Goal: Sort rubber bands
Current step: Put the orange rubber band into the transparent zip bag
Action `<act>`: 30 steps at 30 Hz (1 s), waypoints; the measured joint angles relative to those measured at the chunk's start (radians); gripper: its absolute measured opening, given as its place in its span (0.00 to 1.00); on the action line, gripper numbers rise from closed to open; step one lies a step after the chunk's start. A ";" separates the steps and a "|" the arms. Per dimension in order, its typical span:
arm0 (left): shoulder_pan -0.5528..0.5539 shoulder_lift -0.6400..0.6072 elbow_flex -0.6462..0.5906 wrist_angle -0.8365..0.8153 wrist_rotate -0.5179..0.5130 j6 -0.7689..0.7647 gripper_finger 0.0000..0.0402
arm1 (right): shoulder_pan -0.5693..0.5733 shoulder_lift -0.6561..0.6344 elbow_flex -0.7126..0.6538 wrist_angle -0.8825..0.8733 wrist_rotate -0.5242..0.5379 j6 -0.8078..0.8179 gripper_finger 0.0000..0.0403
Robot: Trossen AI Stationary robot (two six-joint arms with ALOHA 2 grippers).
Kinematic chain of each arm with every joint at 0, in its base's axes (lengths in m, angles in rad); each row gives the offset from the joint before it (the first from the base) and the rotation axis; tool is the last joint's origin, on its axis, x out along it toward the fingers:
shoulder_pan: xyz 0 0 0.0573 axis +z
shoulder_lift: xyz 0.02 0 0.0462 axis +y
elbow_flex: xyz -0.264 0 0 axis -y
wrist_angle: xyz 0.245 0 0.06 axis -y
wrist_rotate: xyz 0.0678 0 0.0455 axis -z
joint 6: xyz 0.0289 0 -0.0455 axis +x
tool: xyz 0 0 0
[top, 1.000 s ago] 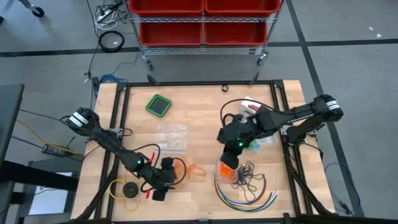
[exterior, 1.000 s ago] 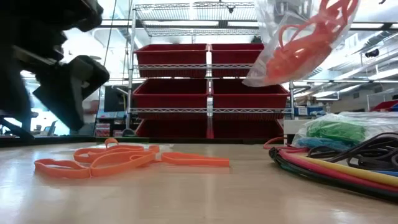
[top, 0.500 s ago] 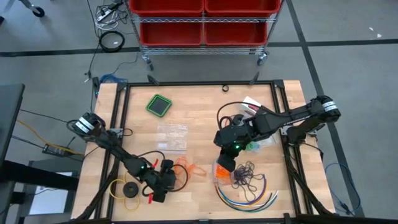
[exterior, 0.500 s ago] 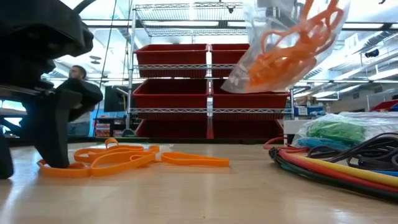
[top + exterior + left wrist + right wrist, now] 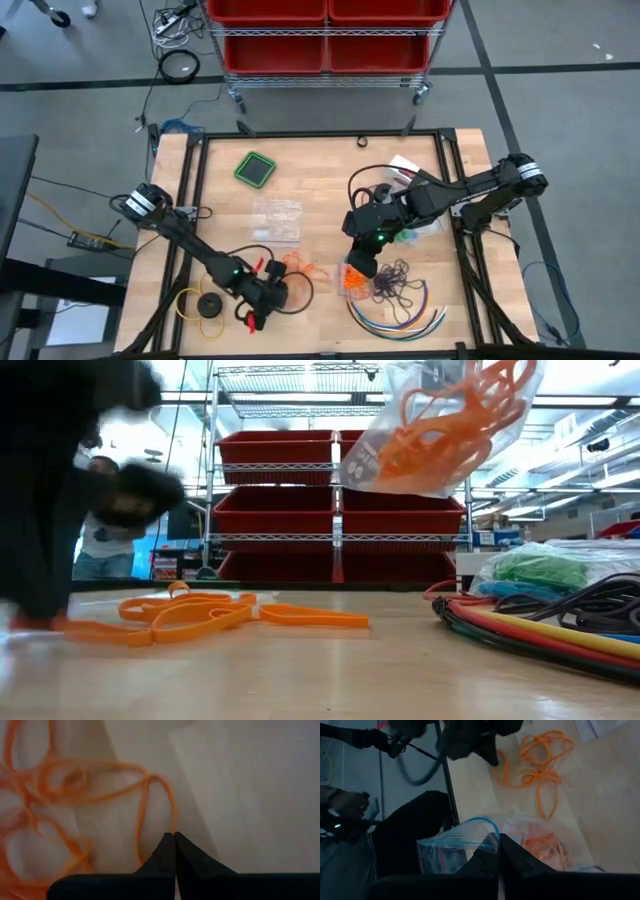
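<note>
The left claw (image 5: 268, 296) was down on the desk (image 5: 320, 175) at the near left, clenched on a strand of the loose orange rubber bands (image 5: 300, 268) lying there; its fingertips (image 5: 172, 845) met with an orange loop between them; the right claw (image 5: 352, 268) hung above the desk's middle, clenched on the rim of a clear plastic bag (image 5: 440, 425) with orange bands inside; dark purple bands (image 5: 397, 284) lay beside coloured cables (image 5: 400, 315) on the right

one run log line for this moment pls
left hand: shut on orange rubber bands at table | right hand: shut, holding clear bag of orange bands up
</note>
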 joint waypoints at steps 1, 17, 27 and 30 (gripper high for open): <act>0.000 -0.009 0.037 -0.027 -0.006 0.023 0.01 | 0.000 0.000 0.000 0.004 0.000 0.000 0.00; 0.049 -0.032 0.605 -0.276 -0.265 0.425 0.00 | -0.009 0.005 0.000 0.037 0.056 0.026 0.00; 0.159 -0.007 0.643 -0.175 -0.269 0.499 0.00 | -0.027 0.095 0.000 0.109 0.017 0.012 0.00; 0.180 0.015 0.643 -0.197 -0.243 0.492 0.00 | -0.033 0.118 0.000 0.121 -0.005 0.011 0.00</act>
